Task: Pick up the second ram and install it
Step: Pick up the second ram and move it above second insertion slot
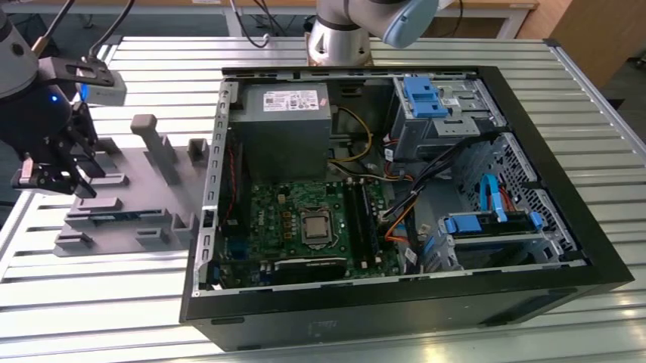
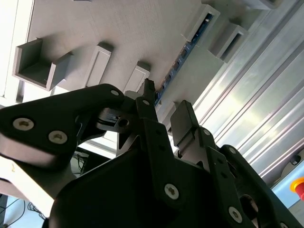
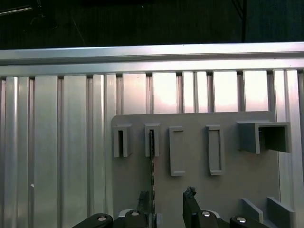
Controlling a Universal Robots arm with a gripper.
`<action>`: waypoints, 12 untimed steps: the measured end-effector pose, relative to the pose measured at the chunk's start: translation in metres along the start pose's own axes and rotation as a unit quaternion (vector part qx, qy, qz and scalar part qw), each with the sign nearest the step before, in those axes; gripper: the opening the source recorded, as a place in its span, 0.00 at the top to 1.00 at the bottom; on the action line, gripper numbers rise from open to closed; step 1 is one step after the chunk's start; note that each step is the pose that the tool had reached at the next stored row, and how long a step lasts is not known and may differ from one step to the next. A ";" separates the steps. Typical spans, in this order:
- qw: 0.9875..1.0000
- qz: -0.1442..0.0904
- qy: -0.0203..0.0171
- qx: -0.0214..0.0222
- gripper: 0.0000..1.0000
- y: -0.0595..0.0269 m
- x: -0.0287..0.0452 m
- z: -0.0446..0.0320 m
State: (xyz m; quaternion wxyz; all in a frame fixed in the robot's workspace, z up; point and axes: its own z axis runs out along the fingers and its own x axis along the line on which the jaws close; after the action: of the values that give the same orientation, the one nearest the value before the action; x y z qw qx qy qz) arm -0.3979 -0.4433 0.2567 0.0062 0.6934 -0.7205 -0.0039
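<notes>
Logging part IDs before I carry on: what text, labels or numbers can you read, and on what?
White label on the grey metal power supply box: print too small to read.
Pale sticker on the black computer case, near wall: too small to read.
Green motherboard: markings illegible.
Grey plastic slotted fixture, both wrist views: no text.

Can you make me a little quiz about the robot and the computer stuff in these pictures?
1. True or false: the second ram is already plugged into the motherboard.
2. Where is the gripper? A) over the grey fixture; B) inside the computer case; C) on the power supply.
3. Fill in: the gripper's fingers are ____ (open or shut).

Key: 1 false, it stands in a slot of the grey fixture; 2 A; 3 open.
</notes>
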 end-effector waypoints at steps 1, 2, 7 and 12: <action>1.000 0.000 0.000 0.000 0.59 0.0000 0.0001 0.0004; 1.000 0.000 0.000 0.000 0.59 0.0000 0.0001 0.0007; 1.000 0.000 0.000 0.000 0.59 0.0000 0.0003 0.0026; 1.000 0.000 0.000 0.000 0.59 -0.0001 0.0005 0.0047</action>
State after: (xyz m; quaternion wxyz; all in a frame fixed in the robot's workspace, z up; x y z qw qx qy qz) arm -0.3979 -0.4438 0.2520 0.0062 0.6935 -0.7205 -0.0039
